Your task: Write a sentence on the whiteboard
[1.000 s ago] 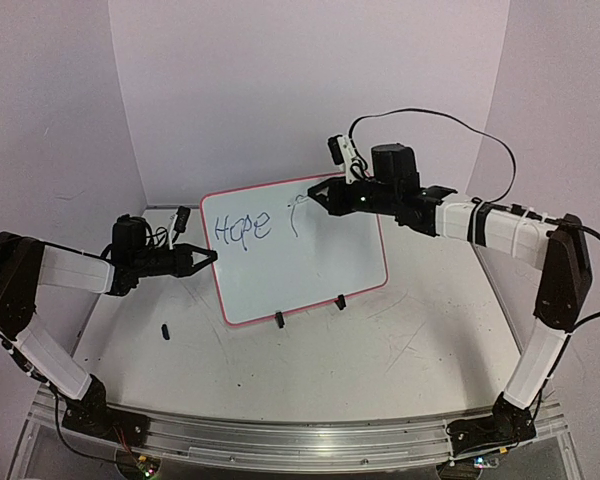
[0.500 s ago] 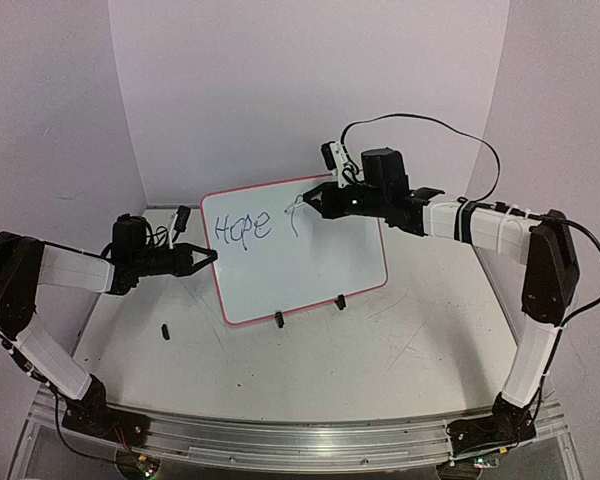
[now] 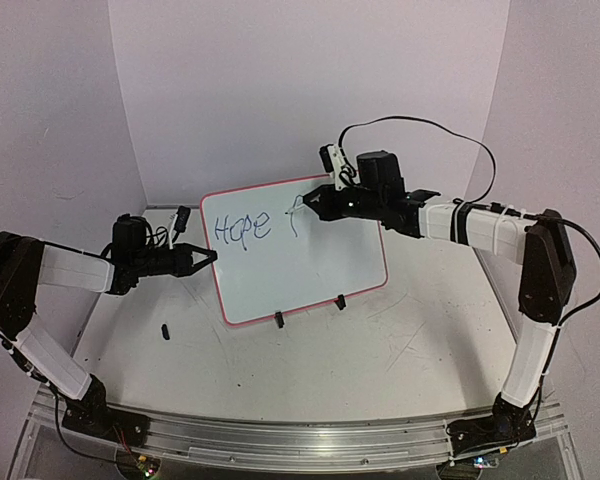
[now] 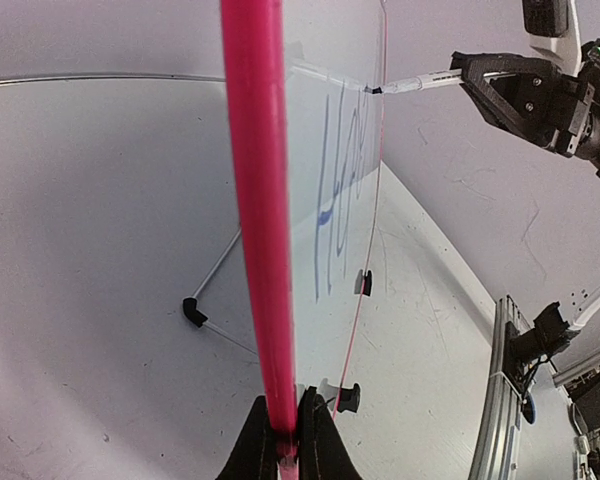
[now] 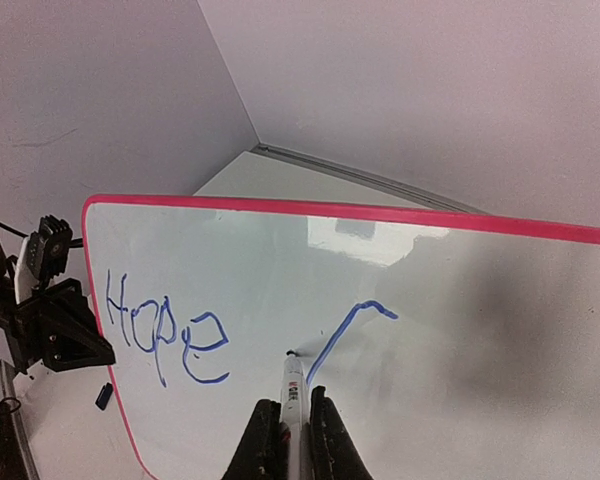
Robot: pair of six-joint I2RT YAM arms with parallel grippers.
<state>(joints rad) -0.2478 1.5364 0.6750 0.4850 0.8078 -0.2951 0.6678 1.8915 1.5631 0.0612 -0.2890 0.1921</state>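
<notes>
The writing step is under way, early in the second word. The whiteboard (image 3: 300, 272) is standing tilted on its two black clip feet (image 3: 278, 319) near the middle of the table (image 3: 400, 350). The sentence (image 3: 242, 229) so far is reading "Hope" in blue across the board's upper left, with one hooked stroke (image 3: 295, 212) to its right that looks like the start of an "f".

The right gripper (image 5: 290, 440) is reaching in from the board's right side, its jaws pinched narrow around a white marker (image 5: 292, 400). The marker's tip is sitting on or just off the board face, just left of the hooked stroke's stem; the views do not settle whether it is touching. The left gripper (image 4: 285, 440) is clamping the board's red left rim between closed fingers, steadying it.

By my judgement the next move is crossing the "f", then shifting rightward for the remaining letters. That calls for light, even pressure, since the board is resting only on small feet and one clamped edge.

Ample room is remaining right of the stroke, though later words are likely needing a lower line. A small black piece (image 3: 166, 329), possibly a cap, is lying on the table below and left of the board, well apart. Nothing is blocking the board face.
</notes>
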